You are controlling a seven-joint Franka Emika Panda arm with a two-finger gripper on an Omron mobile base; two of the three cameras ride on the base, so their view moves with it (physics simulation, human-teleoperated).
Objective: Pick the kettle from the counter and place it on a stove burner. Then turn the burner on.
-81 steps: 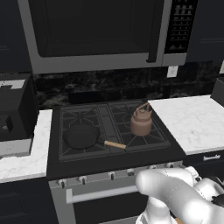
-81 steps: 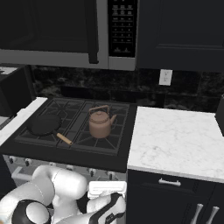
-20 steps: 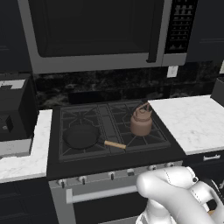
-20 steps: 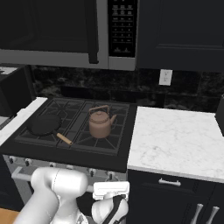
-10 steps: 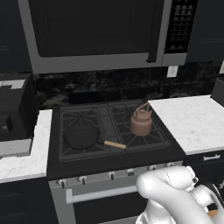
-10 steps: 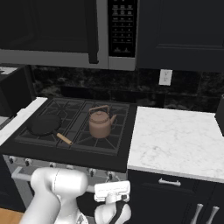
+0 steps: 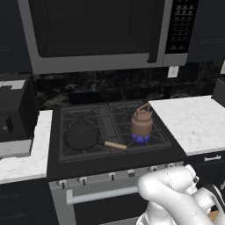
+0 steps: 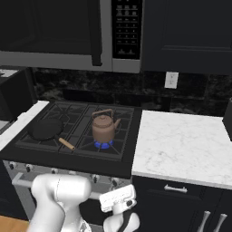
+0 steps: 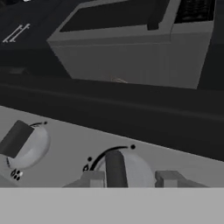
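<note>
Kettle: the kettle (image 7: 142, 122) is set upright on the stove burner (image 7: 143, 137) at the front right of the cooktop — centred over the blue flame (image 7: 139, 139), so heat reaches its base.
Frying pan: the frying pan (image 7: 81, 136) is left on the grate at 9 o'clock of the kettle, apart from it.
Worktop: the worktop (image 8: 186, 145) at 3 o'clock of the cooktop carries nothing of the task.
Fingers: the fingers (image 9: 93, 179) are parted on either side of a dark knob (image 9: 115, 169) on the stove front, not clenched on it — judged to be the lit burner's control.
</note>
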